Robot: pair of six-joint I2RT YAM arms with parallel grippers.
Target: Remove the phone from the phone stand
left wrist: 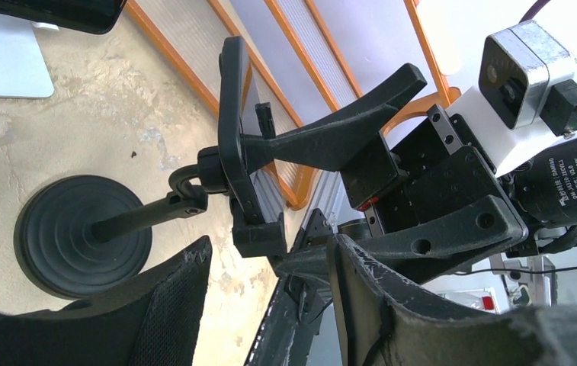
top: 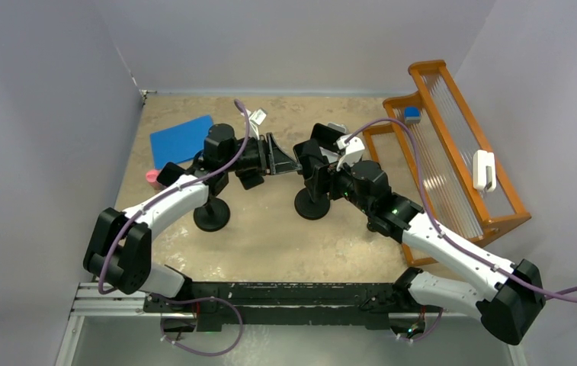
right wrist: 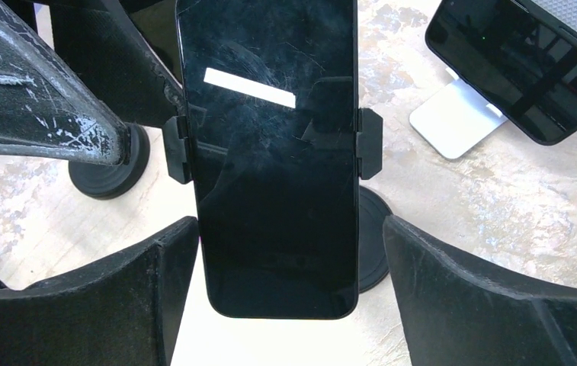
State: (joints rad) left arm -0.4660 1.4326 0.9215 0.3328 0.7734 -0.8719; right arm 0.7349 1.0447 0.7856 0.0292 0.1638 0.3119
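Two grippers are hovering, jaws apart: we are watching the right gripper (right wrist: 289, 229) straddling the phone (right wrist: 274, 152), the left gripper (left wrist: 270, 244) beside the phone stand (left wrist: 232, 137). Grasping looks pending; squeezing, then lifting, likely comes next.

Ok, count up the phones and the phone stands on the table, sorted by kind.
Phones: 3 (clamped phone, leaning phone, phone at left stand)
Black round-base stands: 2 (left stand, right stand)
White stand: 1
Total: 6
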